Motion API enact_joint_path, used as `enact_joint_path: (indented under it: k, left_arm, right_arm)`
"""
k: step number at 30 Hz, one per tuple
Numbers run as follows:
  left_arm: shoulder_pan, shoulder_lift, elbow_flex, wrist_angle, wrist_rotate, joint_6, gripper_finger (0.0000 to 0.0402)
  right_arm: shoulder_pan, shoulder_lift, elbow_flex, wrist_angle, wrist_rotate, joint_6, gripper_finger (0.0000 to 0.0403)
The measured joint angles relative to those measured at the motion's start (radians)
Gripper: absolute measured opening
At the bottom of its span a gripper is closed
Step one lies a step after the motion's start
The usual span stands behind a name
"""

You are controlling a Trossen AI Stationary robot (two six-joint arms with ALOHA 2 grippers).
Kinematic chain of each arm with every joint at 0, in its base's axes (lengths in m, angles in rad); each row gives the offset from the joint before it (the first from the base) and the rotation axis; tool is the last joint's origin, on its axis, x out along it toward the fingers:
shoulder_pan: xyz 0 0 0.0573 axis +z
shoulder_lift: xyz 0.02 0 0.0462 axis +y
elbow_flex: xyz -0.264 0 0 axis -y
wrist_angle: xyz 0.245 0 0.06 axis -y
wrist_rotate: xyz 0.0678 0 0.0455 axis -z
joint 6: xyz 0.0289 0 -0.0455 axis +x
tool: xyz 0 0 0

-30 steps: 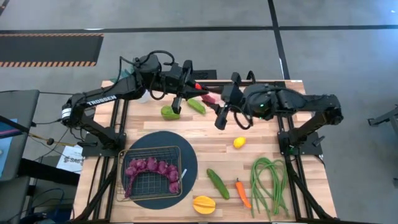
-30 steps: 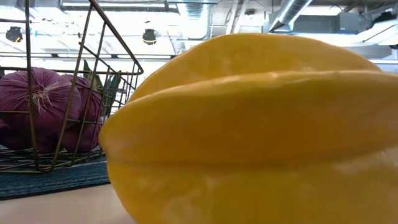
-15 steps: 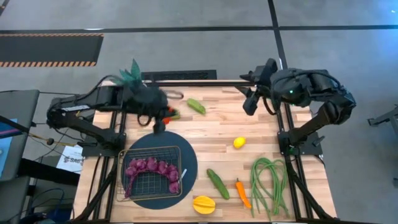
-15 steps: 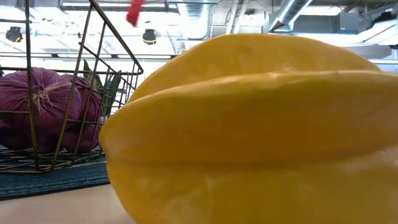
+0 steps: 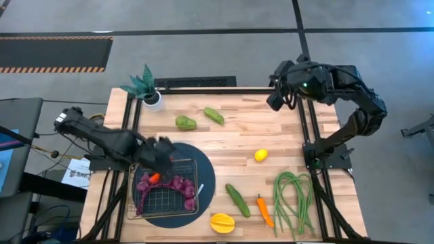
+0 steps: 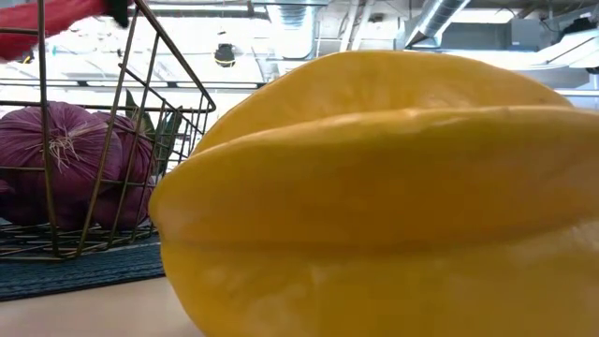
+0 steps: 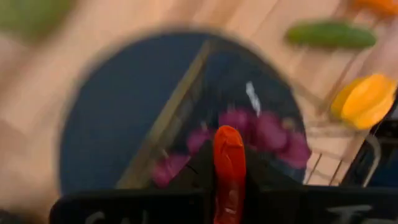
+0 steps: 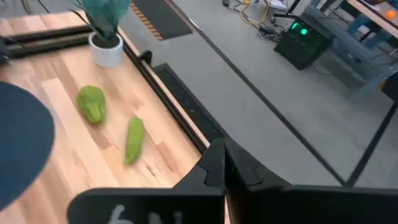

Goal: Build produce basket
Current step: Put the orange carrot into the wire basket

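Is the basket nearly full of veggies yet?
Not yet. Only the purple onions lie in the basket. The left hand holds a red pepper above it. Still on the table: two green peppers, lemon, cucumber, orange pepper, beans and yellow fruit.

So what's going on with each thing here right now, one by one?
left tool: shut on the red pepper, above the basket
red pepper: held, not yet in the basket
basket: on the dark mat, holding the purple produce
purple produce: lying in the basket
right tool: shut, empty, at the table's far right corner
green beans: loose on the table
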Motion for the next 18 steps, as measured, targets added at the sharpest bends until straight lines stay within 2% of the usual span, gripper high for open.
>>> enact_joint_path:
  k: [4, 8, 15, 18]
  left_arm:
    - [-0.051, 0.055, -0.088, 0.136, 0.119, -0.106, 0.0003]
    - [-0.084, 0.114, -0.104, 0.265, 0.159, -0.124, 0.0003]
    - [-0.113, 0.251, -0.107, 0.225, 0.317, -0.098, 0.0003]
    - [-0.118, 0.299, -0.107, 0.226, 0.349, -0.056, 0.0003]
  right_arm:
    - [-0.031, 0.0, 0.0, 0.0, -0.002, -0.025, 0.0006]
    - [-0.054, 0.0, 0.0, -0.001, -0.004, -0.051, 0.0003]
    - [-0.077, 0.0, -0.001, 0.0, -0.074, -0.081, 0.0002]
    - [-0.077, 0.0, -0.001, 0.0, -0.082, -0.093, 0.0002]
